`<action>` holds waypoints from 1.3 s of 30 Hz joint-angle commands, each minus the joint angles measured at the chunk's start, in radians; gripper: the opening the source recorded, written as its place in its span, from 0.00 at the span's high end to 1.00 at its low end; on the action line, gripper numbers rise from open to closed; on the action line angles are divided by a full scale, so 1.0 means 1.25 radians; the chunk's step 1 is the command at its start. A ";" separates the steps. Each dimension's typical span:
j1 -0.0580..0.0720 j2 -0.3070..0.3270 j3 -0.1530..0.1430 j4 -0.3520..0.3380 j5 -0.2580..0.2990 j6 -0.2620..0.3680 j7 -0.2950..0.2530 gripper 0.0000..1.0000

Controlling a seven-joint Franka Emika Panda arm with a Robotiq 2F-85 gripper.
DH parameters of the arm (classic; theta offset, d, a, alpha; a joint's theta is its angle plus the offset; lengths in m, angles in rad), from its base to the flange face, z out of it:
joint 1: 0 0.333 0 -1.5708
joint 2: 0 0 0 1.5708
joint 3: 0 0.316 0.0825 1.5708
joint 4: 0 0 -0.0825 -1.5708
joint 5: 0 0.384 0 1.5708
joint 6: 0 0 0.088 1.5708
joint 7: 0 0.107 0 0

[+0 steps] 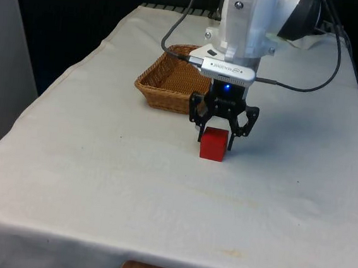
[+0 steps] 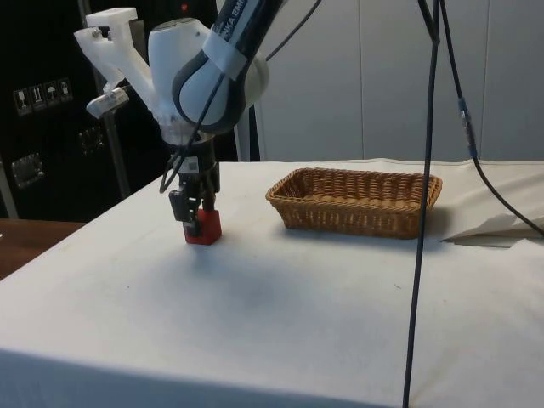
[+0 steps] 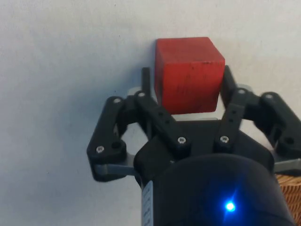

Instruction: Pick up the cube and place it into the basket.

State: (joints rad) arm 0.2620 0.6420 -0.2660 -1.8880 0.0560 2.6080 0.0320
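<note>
A red cube (image 1: 214,144) rests on the white cloth near the table's middle, just in front of a brown wicker basket (image 1: 168,87). My gripper (image 1: 216,139) is lowered over the cube, one black finger on each side of it. In the wrist view the cube (image 3: 188,75) sits between the fingertips (image 3: 146,81). One finger lies against its side and a thin gap shows at the other, and the gripper (image 3: 187,79) is closing. From the side, the cube (image 2: 208,228) stands on the cloth under the gripper (image 2: 192,219), with the basket (image 2: 357,206) a short way beyond.
The basket holds nothing that I can see. Black cables (image 2: 422,212) hang down across the side view near the basket. The cloth drops off at the table's edges (image 1: 57,84) on both sides.
</note>
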 commanded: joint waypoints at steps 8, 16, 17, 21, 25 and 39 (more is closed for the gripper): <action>0.000 0.000 0.000 0.001 0.000 0.000 0.000 0.97; 0.002 -0.015 -0.004 -0.006 -0.002 -0.006 0.001 0.97; 0.003 -0.022 -0.005 -0.010 -0.003 -0.009 0.000 0.97; 0.005 -0.057 -0.010 -0.027 -0.008 -0.026 -0.003 0.97; 0.005 -0.082 -0.012 -0.042 -0.012 -0.035 -0.005 0.97; 0.001 -0.175 -0.016 -0.100 -0.034 -0.070 -0.008 0.97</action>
State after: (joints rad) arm 0.2630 0.4230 -0.2860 -2.0130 0.0140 2.5200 0.0220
